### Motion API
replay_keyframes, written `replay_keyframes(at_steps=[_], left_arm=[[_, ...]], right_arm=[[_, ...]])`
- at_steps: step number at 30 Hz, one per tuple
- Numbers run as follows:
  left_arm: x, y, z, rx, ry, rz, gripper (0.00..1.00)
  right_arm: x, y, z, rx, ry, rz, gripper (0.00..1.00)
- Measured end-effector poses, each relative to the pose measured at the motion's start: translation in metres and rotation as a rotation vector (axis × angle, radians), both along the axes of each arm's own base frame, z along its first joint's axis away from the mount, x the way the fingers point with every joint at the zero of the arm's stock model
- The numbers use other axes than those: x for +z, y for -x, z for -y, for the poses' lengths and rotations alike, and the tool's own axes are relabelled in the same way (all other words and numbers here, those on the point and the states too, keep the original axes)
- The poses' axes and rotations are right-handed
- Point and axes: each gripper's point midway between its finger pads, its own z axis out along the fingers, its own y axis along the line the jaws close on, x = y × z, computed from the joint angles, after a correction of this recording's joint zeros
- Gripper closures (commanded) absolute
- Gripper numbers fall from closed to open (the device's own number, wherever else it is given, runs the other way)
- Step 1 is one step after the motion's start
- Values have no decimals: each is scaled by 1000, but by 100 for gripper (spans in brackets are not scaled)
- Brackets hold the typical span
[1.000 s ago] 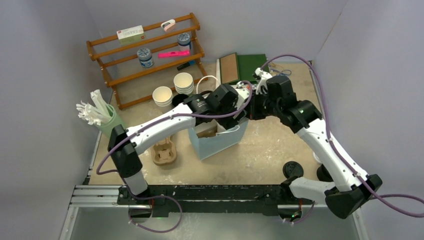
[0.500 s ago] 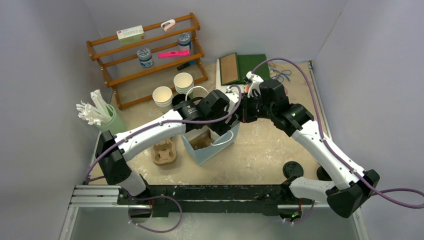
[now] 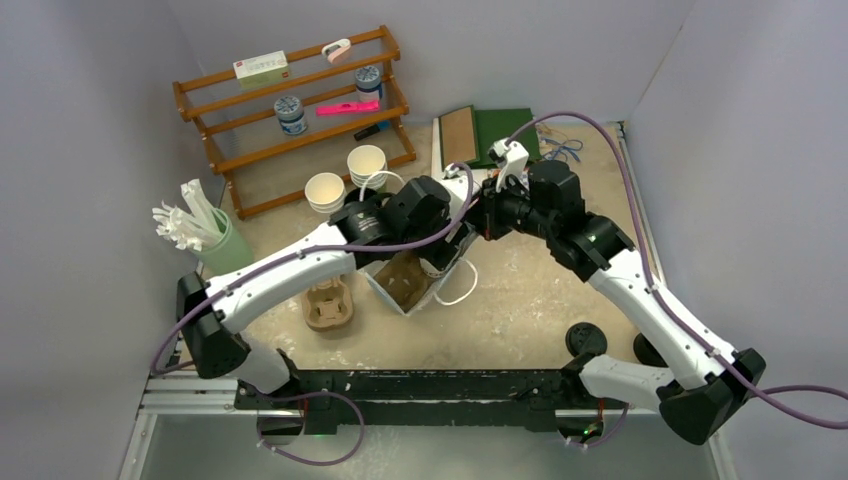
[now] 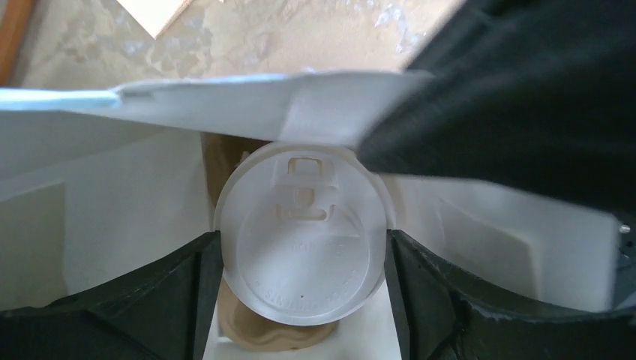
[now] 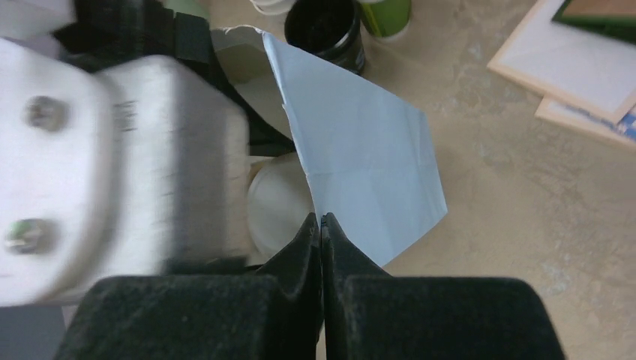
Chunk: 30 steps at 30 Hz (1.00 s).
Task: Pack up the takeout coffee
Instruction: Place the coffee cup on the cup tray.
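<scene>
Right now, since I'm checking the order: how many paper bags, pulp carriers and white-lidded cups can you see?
Paper bag: 1
Pulp carrier: 2
White-lidded cup: 1
Total: 4

Pale blue paper bag (image 5: 367, 165) shifted left and tipped, brown cup carrier (image 3: 403, 282) inside more exposed, left gripper (image 4: 300, 259) and right gripper (image 5: 321, 225) carried left with it.

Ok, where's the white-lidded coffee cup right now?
The white-lidded cup is centre of the left wrist view, held by the left gripper inside the paper bag, over a brown carrier.
</scene>
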Motion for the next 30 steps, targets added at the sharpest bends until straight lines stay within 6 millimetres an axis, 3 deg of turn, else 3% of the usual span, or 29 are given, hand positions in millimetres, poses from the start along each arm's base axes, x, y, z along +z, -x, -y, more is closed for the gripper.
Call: replay_keyframes(at_steps=[5,8,11,14,21,30], left_arm=[[46,15,-8,-28,93,74,58],[76,25,-14,-38,168,122,59],[90,29,-21,-31,216,154,59],[81,29,-23,-15,208,157,60],[40,25,-21,27,134,166,60],[42,-1,-15,148,198,315,62]], right_arm=[[28,-4,-4,61,-25,158,100],[34,-4,-5,93,-18,211,100],[34,-4,-6,113,-5,232,100],[34,-2,-6,121,0,232,100],[39,2,-7,128,-7,232,100],[39,12,-4,128,-20,198,100]])
